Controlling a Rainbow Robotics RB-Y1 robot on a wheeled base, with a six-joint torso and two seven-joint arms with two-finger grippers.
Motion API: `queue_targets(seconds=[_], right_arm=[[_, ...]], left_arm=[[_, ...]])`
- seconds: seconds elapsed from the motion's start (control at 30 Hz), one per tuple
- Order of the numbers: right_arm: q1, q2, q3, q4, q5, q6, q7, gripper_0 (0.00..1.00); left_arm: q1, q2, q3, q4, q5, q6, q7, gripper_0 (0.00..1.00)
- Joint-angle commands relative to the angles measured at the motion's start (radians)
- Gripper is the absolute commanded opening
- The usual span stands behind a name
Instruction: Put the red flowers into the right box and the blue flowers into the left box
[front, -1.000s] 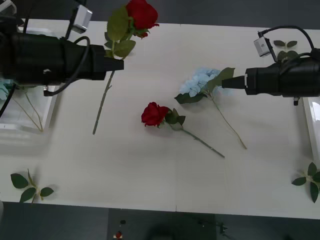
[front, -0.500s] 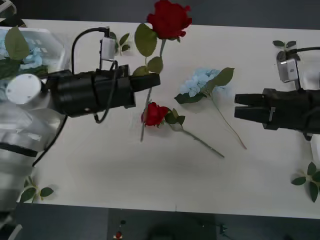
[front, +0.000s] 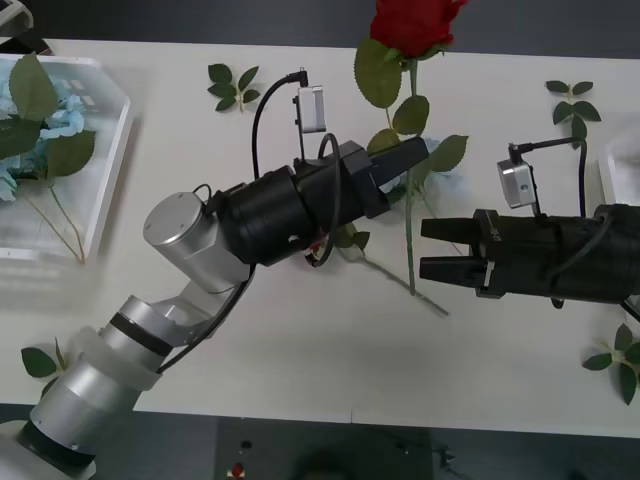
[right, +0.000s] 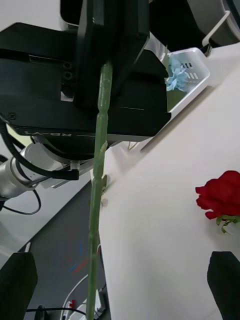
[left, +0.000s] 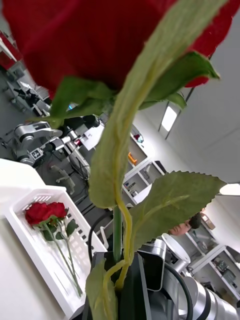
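Note:
My left gripper (front: 413, 157) reaches across the table's middle, shut on the stem of a red rose (front: 410, 22) held upright. The stem (right: 96, 200) hangs down from the black fingers, and its lower end lies at the fingertips of my open right gripper (front: 424, 249). A second red rose (right: 222, 195) lies on the table, largely hidden under the left arm. A blue flower's leaf (front: 449, 152) shows behind the held stem. The left box (front: 112, 160) holds blue flowers (front: 20, 125). The right box (left: 47, 255) holds red roses (left: 45, 214).
Green leaf sprigs lie at the back left (front: 232, 85), back right (front: 570, 100), front left (front: 55, 365) and front right (front: 620, 362). The right box's edge (front: 612, 170) shows at the table's right side. The left forearm (front: 200, 260) crosses the table diagonally.
My left arm has swung right from near the left box to the centre with the rose. The right gripper has moved left and forward until the stem stands at its open fingertips.

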Motion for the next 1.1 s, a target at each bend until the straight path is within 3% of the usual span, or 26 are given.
queue_targets(seconds=[0.03,0.73,0.77,0.8,0.83,1.1], right_arm=[[-0.019,0.014,0.009,-0.023,0.007,-0.015,0.038,1.0],[-0.042,0.097,0.077,-0.023,0.036,-0.131,0.038,0.99],[-0.043,0.097,0.078,-0.024,0.036,-0.13,0.036,0.64],[-0.043,0.097,0.083,-0.024,0.036,-0.131,0.033,0.14],[-0.045,0.096,0.085,-0.023,0.036,-0.14,0.032,0.0],[-0.051,0.094,0.091,-0.023,0.036,-0.156,0.03,0.0]], left_arm=[[-0.027,-0.015,0.007,-0.017,0.008,-0.009,-0.026,0.0],[-0.034,-0.024,-0.033,-0.017,0.005,-0.043,-0.026,0.0],[-0.034,-0.024,-0.033,-0.017,0.005,-0.043,-0.026,0.0],[-0.034,-0.024,-0.033,-0.017,0.004,-0.043,-0.026,0.0],[-0.034,-0.024,-0.031,-0.017,0.004,-0.043,-0.026,0.0],[-0.034,-0.024,-0.031,-0.017,0.004,-0.048,-0.025,0.0]])
